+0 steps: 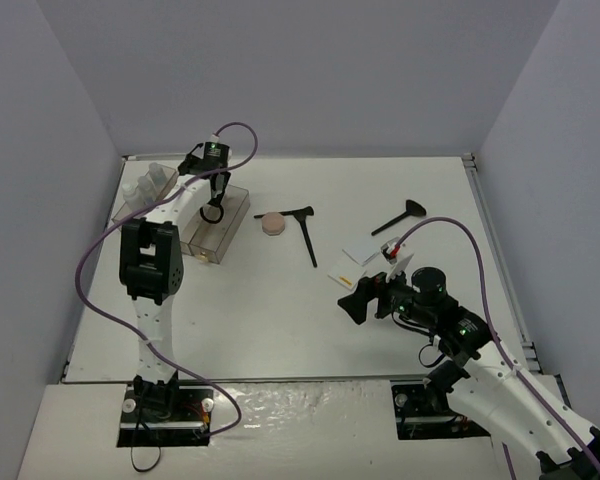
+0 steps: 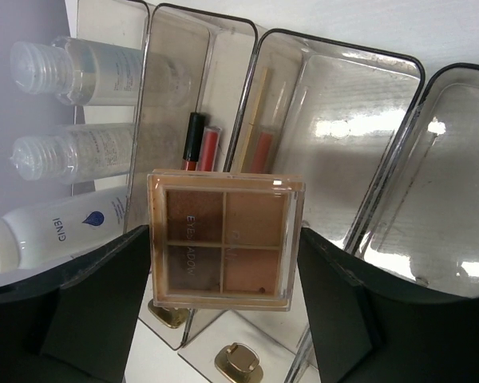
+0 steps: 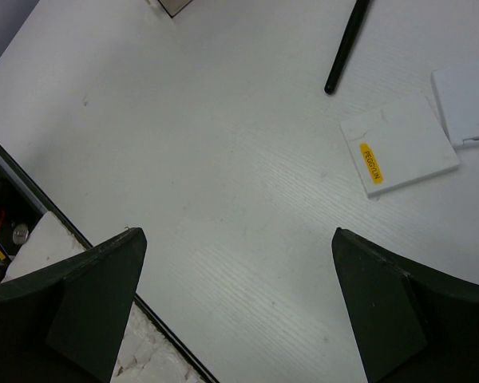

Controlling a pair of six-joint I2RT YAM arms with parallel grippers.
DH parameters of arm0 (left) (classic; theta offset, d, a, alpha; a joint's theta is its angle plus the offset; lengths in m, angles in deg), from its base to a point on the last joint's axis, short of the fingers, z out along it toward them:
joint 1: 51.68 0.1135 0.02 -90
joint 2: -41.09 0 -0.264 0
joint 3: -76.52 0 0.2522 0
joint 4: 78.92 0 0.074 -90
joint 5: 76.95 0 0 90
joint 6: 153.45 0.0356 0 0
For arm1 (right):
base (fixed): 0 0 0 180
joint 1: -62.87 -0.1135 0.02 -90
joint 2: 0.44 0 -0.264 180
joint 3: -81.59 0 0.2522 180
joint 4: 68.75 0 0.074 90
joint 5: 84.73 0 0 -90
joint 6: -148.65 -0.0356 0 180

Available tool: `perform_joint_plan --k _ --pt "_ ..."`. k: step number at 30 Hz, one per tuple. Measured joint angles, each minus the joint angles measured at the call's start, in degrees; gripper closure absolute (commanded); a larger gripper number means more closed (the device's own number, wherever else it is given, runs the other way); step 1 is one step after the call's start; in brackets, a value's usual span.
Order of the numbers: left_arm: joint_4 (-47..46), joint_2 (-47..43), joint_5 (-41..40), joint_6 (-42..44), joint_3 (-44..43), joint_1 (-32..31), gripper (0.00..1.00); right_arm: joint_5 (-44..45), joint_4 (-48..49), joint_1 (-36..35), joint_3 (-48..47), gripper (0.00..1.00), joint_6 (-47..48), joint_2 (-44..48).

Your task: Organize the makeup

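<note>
On the white table (image 1: 280, 320), your left gripper (image 1: 213, 208) is pinching the square pink-brown palette (image 2: 223, 239) over the clear plastic organizer tray (image 2: 399, 159), where clear bottles (image 2: 80, 152) and red pencils (image 2: 199, 144) are sitting. Outside the tray, the round pink compact (image 1: 272, 224), black brushes (image 1: 308, 240) and white pads (image 3: 399, 155) are waiting; your right gripper (image 3: 238, 235) is gaping.

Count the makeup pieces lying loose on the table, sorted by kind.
Black brushes: 3
Pink compact: 1
White pads: 2
Total: 6
</note>
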Motion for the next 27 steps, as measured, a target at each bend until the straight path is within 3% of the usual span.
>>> perform_joint_plan --k 6,14,20,27 --pt "-0.05 0.00 -0.04 0.31 -0.69 0.04 0.19 0.00 -0.02 0.00 0.00 0.00 -0.02 -0.12" --pt "0.25 -0.41 1.74 -1.19 -0.94 -0.15 0.18 0.00 -0.02 0.00 0.00 0.00 -0.22 0.43" --pt "-0.20 -6.87 13.81 -7.25 4.47 -2.18 0.15 0.10 0.00 0.00 0.00 0.00 -0.24 0.33" --pt "-3.99 -11.56 28.45 -15.92 7.92 -10.04 0.09 0.20 -0.02 0.00 0.00 0.00 -0.29 -0.02"
